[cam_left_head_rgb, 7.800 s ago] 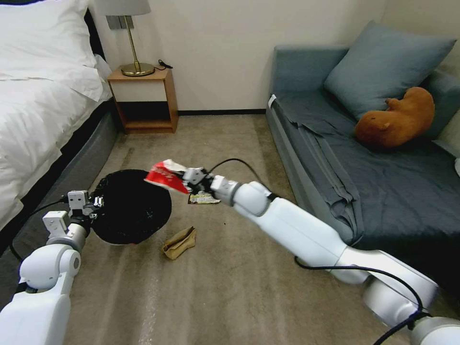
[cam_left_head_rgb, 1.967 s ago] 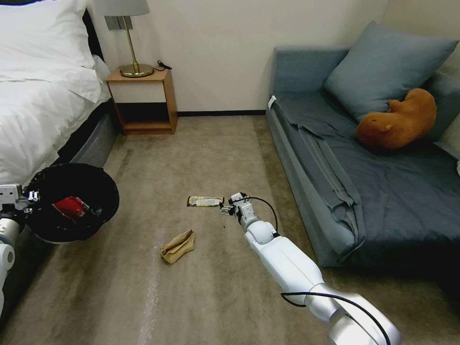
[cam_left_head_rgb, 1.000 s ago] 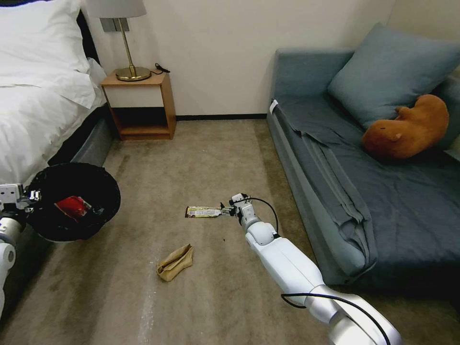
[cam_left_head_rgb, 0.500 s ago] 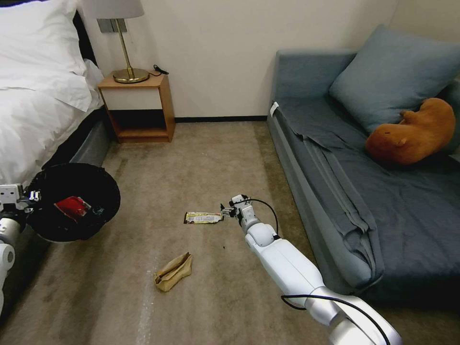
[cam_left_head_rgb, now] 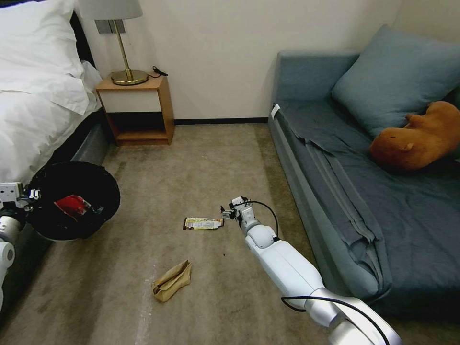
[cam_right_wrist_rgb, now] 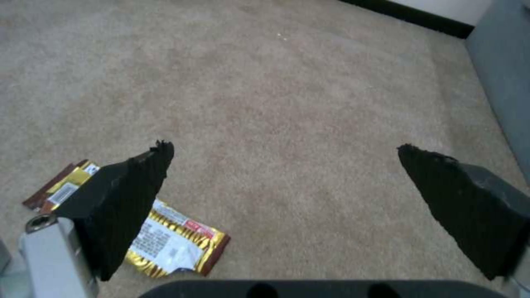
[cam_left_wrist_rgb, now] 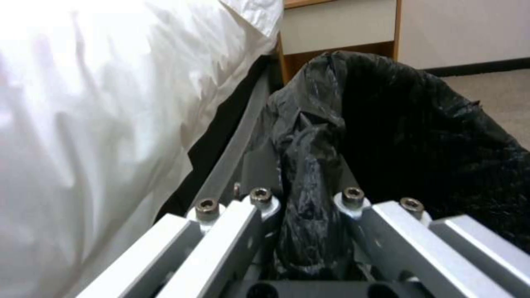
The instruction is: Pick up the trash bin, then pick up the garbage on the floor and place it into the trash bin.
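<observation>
Carpet [cam_left_head_rgb: 201, 158]: snack wrapper [cam_left_head_rgb: 203, 223] flat, lengthwise toward right gripper [cam_left_head_rgb: 227, 212] (fingers apart); left gripper [cam_left_wrist_rgb: 306, 215] clamps trash bin [cam_left_head_rgb: 72, 200].

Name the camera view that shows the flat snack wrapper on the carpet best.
The head view: the whole snack wrapper lies unobstructed on the carpet, just ahead of the right gripper. The right wrist view is closer, but one of the open jaws covers the wrapper's middle.
</observation>
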Controlling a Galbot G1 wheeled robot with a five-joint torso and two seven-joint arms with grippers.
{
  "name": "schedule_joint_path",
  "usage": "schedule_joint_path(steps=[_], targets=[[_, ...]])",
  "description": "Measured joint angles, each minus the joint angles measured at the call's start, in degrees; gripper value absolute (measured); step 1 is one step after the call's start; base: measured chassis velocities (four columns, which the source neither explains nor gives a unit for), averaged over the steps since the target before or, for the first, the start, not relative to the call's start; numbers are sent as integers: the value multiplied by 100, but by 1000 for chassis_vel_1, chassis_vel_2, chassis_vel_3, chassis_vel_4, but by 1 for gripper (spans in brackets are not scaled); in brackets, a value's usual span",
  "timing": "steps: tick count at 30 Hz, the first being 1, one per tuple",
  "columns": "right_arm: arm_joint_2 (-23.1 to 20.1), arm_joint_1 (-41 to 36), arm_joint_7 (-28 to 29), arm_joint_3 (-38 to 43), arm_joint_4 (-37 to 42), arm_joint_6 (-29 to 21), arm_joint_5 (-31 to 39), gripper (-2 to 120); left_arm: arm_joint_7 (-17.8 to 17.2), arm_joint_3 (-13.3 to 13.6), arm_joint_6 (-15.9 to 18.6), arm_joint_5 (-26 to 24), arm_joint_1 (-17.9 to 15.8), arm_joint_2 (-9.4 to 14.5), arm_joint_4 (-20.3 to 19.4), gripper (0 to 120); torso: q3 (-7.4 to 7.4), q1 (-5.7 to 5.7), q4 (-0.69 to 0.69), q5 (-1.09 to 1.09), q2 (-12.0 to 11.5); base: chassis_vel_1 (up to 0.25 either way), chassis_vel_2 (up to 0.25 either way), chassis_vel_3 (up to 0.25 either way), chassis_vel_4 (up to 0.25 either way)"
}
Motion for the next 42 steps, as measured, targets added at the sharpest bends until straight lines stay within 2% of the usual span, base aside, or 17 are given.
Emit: schedule_joint_path(steps=[20,37,42], targets=[[50,-57,-4,-29,-2,8,-73,100,0,-17,-5,-32,36,19,-5,6,0,0,0,1,0,-62,54,51,-54],[65,-66,-232,-357,-98,109,-477,100,12,-63,-47,-18,140,-130,25,6,0,0,1,-1,0,-52,42,47,-42],[33,-69,-329,-492,-31,-45,-490,100,12,-98,-54,-10,145,-153,30,6,0,0,0,0,0,0,0,0,0]])
